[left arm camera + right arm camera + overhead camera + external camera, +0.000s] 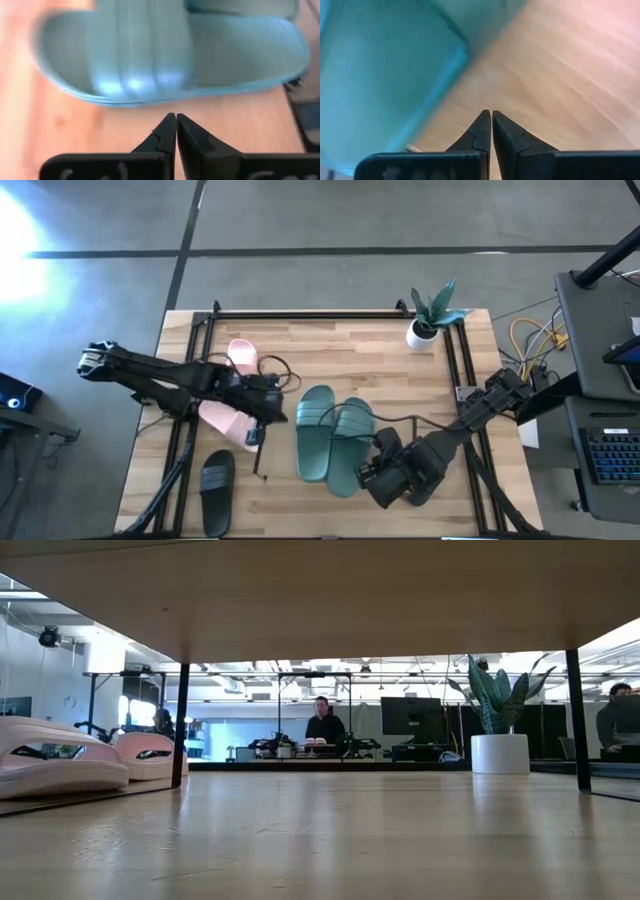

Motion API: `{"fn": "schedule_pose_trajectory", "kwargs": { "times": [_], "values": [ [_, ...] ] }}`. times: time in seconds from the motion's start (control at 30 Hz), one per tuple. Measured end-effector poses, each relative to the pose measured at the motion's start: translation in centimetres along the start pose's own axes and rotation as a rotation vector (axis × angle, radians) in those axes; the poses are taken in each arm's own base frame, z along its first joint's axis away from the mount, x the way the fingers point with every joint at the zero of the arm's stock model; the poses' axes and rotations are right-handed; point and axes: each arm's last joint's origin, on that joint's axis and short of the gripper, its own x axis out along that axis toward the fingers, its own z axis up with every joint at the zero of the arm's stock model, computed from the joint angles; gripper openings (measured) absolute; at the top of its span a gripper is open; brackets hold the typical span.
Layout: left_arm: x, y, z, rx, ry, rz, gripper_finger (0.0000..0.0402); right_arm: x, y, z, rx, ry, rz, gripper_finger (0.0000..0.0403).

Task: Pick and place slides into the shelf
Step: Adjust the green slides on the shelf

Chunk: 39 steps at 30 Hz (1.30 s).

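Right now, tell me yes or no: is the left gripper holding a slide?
No. The left gripper is shut on nothing, its fingertips pressed together over bare wood just short of a teal slide.

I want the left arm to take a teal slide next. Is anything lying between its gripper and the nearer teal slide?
Nothing visible. The left gripper, fingers shut and empty, points straight at the nearer teal slide, with only bare wood table between them. The pink slides lie under the left arm, behind the gripper rather than in front of it.
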Motion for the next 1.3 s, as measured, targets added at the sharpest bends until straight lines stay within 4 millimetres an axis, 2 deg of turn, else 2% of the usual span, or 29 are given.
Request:
{"fn": "schedule_pose_trajectory", "kwargs": {
  "times": [0.13, 0.23, 0.47, 0.67, 0.9, 1.13, 1.3],
  "values": [
    [-1.8, 1.1, 0.4, -0.013, -0.092, 0.147, 0.0000, -1.7, 0.7, 0.3, 0.008, -0.003, 0.070, 0.0011],
    [-2.1, 2.1, 1.1, 0.003, -0.159, 0.153, 0.0000, -2.3, 1.3, 0.3, 0.010, 0.034, 0.121, 0.0011],
    [0.3, 5.0, 2.6, -0.036, -0.184, 0.109, 0.0000, -3.2, 2.9, -1.3, -0.007, 0.098, 0.326, 0.0011],
    [2.9, 6.3, 2.7, -0.034, -0.133, 0.110, 0.0000, -2.7, 3.1, -2.2, 0.016, 0.070, 0.346, 0.0011],
    [5.2, 6.7, 2.5, -0.023, -0.089, 0.059, 0.0000, -1.6, 4.3, -3.6, -0.038, 0.091, 0.415, 0.0011],
    [5.5, 6.6, 2.5, -0.021, -0.090, -0.008, 0.0000, -0.3, 5.4, -4.3, -0.088, 0.099, 0.459, 0.0011],
    [6.1, 6.5, 2.4, -0.022, -0.080, -0.078, 0.0000, 1.3, 5.8, -5.0, -0.095, 0.128, 0.428, 0.0011]
  ]
}}
